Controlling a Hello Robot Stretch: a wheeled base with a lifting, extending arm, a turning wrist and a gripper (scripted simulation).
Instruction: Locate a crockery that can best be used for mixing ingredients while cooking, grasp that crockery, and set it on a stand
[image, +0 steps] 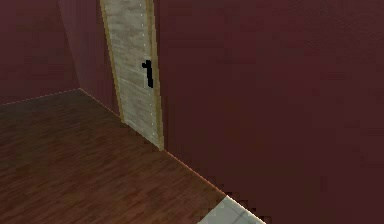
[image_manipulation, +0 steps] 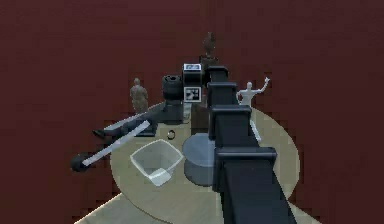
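On the round beige table (image_manipulation: 120, 185) stands a pale, see-through bowl-like vessel (image_manipulation: 155, 161) with a squarish rim. A grey round pot-like vessel (image_manipulation: 198, 160) stands right of it, against the arm. The dark arm bar (image_manipulation: 238, 150) rises from the bottom edge over the table to two white marked squares (image_manipulation: 192, 82). The gripper (image_manipulation: 168, 100) shows as a dark body left of them, farther out than both vessels. Table and small things lie behind its far end, so I cannot tell whether it holds anything.
The gripper's two long dark-ended fingers reach out over the table's left part. A brown statuette (image_manipulation: 138, 95), a white statuette (image_manipulation: 250, 95), a dark statuette (image_manipulation: 208, 45) and a small ball (image_manipulation: 172, 133) stand farther out. In the forward view are maroon walls, a pale door (image: 135, 65) and dark wooden floor (image: 90, 160).
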